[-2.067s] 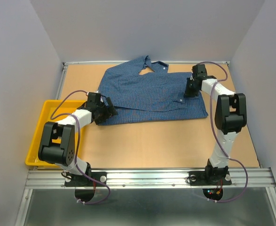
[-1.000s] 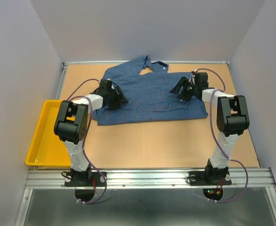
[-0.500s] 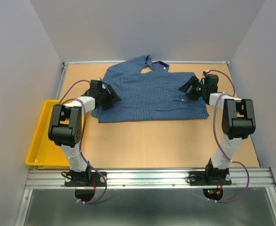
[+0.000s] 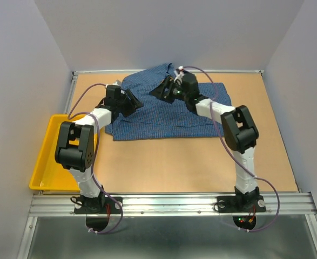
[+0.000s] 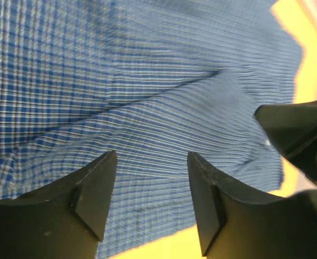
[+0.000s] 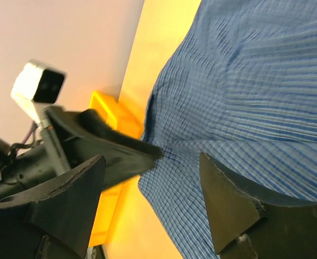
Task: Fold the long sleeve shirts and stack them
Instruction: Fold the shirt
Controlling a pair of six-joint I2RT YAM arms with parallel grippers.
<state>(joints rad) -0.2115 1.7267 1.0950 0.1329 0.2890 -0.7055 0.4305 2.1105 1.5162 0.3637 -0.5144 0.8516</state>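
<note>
One long sleeve shirt (image 4: 163, 116), blue and finely checked, lies spread on the far half of the table. Its collar end points to the back wall and is partly hidden by my right arm. My left gripper (image 4: 132, 102) hovers open over the shirt's left edge, and checked cloth (image 5: 147, 91) fills the view beneath its empty fingers (image 5: 152, 156). My right gripper (image 4: 162, 89) reaches across the shirt to near the collar, open and empty (image 6: 152, 159) above the cloth (image 6: 244, 97). Each wrist view shows the other gripper's black fingers close by, pointing toward it.
A yellow tray (image 4: 47, 156) sits on the table's near left side, also showing in the right wrist view as the yellow tray (image 6: 107, 110). The bare wooden table (image 4: 174, 162) lies between the shirt and the arm bases. Grey walls close in the back and sides.
My right gripper has swung left from the shirt's right edge across to the collar area. My left gripper moved from the shirt's near left corner up along its left edge.
</note>
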